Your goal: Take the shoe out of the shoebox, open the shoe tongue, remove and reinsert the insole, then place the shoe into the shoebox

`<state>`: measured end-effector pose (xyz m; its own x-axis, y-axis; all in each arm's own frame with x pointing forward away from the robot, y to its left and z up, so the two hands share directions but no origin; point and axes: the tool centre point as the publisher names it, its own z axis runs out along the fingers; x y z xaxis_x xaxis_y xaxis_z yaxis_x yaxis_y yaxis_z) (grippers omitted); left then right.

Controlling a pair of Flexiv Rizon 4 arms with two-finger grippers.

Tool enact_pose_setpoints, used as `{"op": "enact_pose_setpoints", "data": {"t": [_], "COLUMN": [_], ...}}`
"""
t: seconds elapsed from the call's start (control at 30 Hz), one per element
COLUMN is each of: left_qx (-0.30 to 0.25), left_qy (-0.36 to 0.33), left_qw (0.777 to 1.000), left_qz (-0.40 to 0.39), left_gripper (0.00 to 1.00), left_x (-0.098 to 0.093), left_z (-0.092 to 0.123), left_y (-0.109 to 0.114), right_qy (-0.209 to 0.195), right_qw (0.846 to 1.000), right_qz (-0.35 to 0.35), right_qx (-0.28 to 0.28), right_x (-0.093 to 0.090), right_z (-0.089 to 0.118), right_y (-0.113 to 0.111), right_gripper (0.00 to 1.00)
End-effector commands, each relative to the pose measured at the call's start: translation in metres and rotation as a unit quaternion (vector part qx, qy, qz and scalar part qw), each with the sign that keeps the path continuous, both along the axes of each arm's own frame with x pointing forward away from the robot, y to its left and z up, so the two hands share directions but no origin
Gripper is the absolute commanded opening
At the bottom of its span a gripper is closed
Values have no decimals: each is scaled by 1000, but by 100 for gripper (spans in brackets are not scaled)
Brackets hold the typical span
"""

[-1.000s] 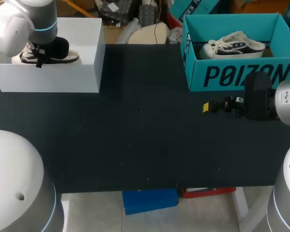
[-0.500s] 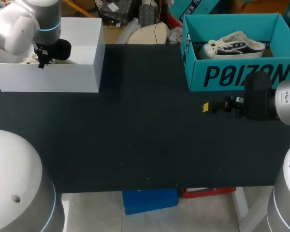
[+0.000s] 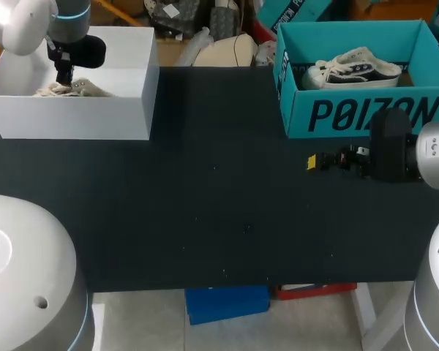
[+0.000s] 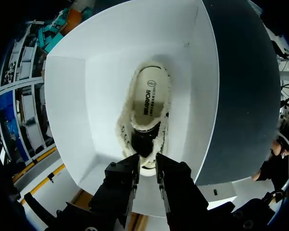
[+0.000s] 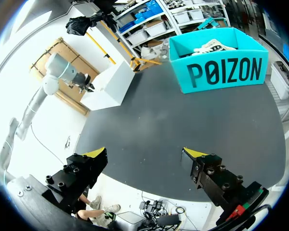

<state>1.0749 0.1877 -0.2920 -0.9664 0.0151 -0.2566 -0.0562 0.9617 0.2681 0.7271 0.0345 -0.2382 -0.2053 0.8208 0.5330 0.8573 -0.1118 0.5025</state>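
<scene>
Right tool (image 5: pixel 144 154): held wide open and empty above the surface (image 3: pixel 205 190), probably waiting aside.
Left tool (image 4: pixel 147 162): poised above the shoe; grip cannot be told.
Shoe (image 4: pixel 147 108): laid opening-up inside the white shoebox (image 3: pixel 73 121), so reachable from above.

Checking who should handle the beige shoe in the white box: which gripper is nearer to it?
Left. The left gripper hangs just above the shoe in the white box; the right gripper is far across the table, before the teal box.

We note left shoebox (image 3: pixel 80 121) far left on table (image 3: pixel 219 205), shoe (image 3: pixel 77 89) in it, left gripper (image 4: pixel 147 161) above | right shoebox (image 3: pixel 366 113) far right, sneaker (image 3: pixel 355 66) inside | right gripper (image 3: pixel 311 162) before it.
</scene>
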Motion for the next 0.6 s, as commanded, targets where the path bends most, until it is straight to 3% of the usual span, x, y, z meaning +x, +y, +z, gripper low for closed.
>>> {"op": "enact_pose_setpoints", "data": {"t": [0.03,0.3,0.37,0.4,0.47,0.53,0.6], "left_qx": [3,-43,-64,-89,-107,-111,-107], "left_qy": [-1,15,22,24,26,24,35], "left_qw": [1000,989,980,969,958,956,952], "left_qz": [21,144,189,229,266,270,286], "left_gripper": [22,36,50,66,70,92,100], "left_x": [-12,-31,-38,-46,-48,-55,-63], "left_z": [36,69,74,78,79,82,80], "left_y": [-14,-56,-70,-82,-92,-107,-118], "right_qy": [0,0,0,0,0,0,0], "right_qw": [1000,1000,1000,1000,1000,1000,1000], "right_qz": [0,0,0,0,0,0,0], "right_qx": [0,0,0,0,0,0,0], "right_x": [0,0,0,0,0,0,0], "right_z": [0,0,0,0,0,0,0], "right_y": [0,0,0,0,0,0,0], "right_gripper": [100,100,100,100,100,100,100]}}
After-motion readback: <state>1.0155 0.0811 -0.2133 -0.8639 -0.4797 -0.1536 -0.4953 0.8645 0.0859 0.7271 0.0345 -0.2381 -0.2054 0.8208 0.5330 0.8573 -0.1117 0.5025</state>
